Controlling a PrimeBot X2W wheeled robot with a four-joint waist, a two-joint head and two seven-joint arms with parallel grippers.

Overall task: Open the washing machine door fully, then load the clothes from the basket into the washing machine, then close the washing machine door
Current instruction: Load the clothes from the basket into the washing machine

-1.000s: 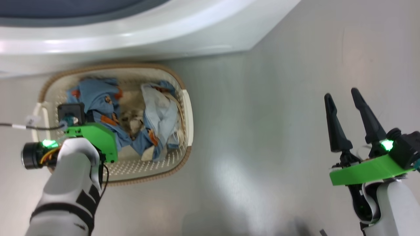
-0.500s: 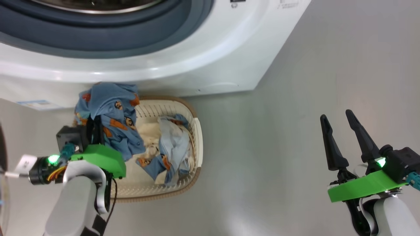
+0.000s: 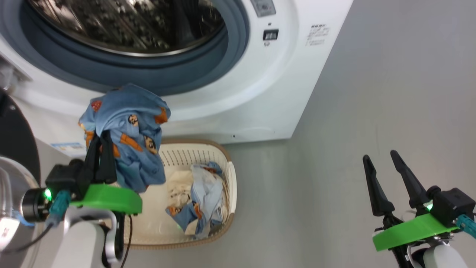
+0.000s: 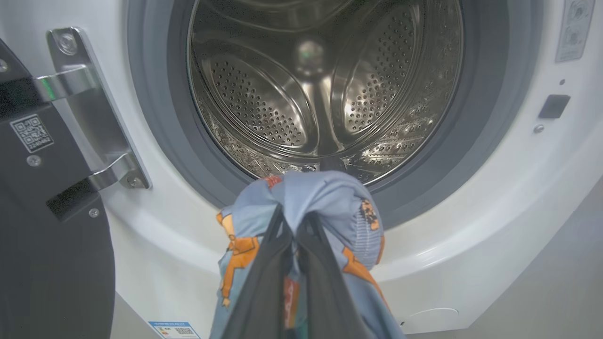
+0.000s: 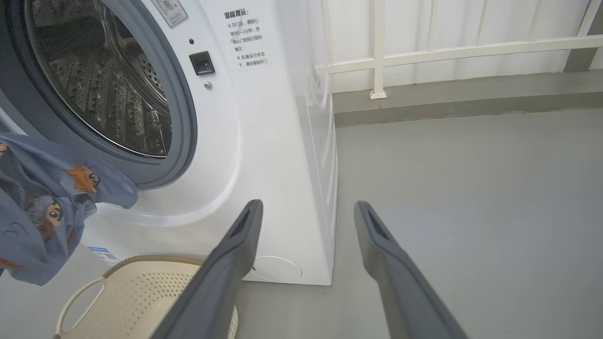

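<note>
The washing machine [image 3: 267, 93] stands with its steel drum [image 4: 320, 89] exposed. The washing machine door [image 4: 47, 263] is swung out at the left, showing its black rim. My left gripper [image 3: 100, 137] is shut on a blue garment with orange print [image 3: 130, 123], which hangs just below the drum opening, over the basket. In the left wrist view the garment [image 4: 330, 197] drapes over my gripper [image 4: 294, 217]. More clothes [image 3: 204, 193] lie in the cream basket [image 3: 186, 156] on the floor in front of the machine. My right gripper [image 3: 379, 158] is open and holds nothing, well to the right over the floor.
Bare grey floor [image 3: 353, 93] lies to the right of the machine. A white railing [image 5: 424, 52] runs behind it. The door's metal hinge [image 4: 94, 122] sits left of the drum opening. A blue label sticker [image 3: 68, 148] is on the machine's lower front.
The head camera has tilted up, bringing the drum into view. My left gripper has lifted the blue garment out of the basket to just below the drum opening. The right gripper stays open.
</note>
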